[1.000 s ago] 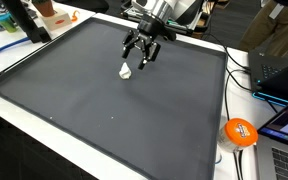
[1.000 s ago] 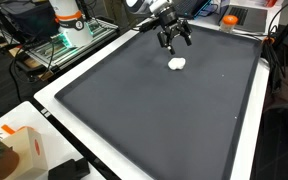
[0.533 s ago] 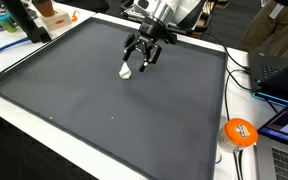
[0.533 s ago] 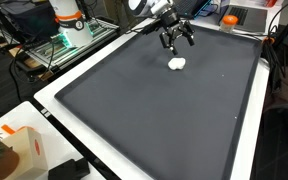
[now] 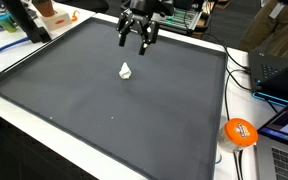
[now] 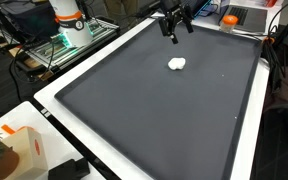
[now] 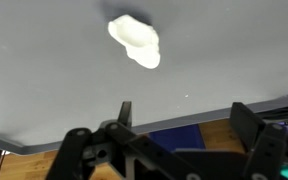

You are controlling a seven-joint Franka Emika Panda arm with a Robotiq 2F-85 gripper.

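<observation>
**Pincer spread above the mat, white lump lying free**

I logged the pincer (image 5: 137,37) hanging over the far part of the dark mat (image 5: 104,110), close to the mat's back edge in both exterior views. Its fingers were spread wide and pointed down, with nothing between them and nothing touching them. From the opposite side the pincer (image 6: 174,28) showed the same spread, clear of the surface.

The white lump (image 5: 126,70) lay on the mat by itself, near the pincer but apart from it and lower in the picture. In an exterior view the lump (image 6: 177,63) looked small, pale and irregular. I could not tell what it was made of.

In the wrist view the pincer (image 7: 184,115) filled the lower part of the picture, one dark fingertip (image 7: 124,110) on one side and its partner on the other, open mat between them. The lump (image 7: 135,42) sat near the top edge of that view, beyond the fingertips and a little off to one side.

The mat covered most of the white worktop (image 5: 24,122), which showed as a pale border around it. An orange round thing (image 5: 240,132) rested on the worktop off the mat's corner, well apart from the lump.
</observation>
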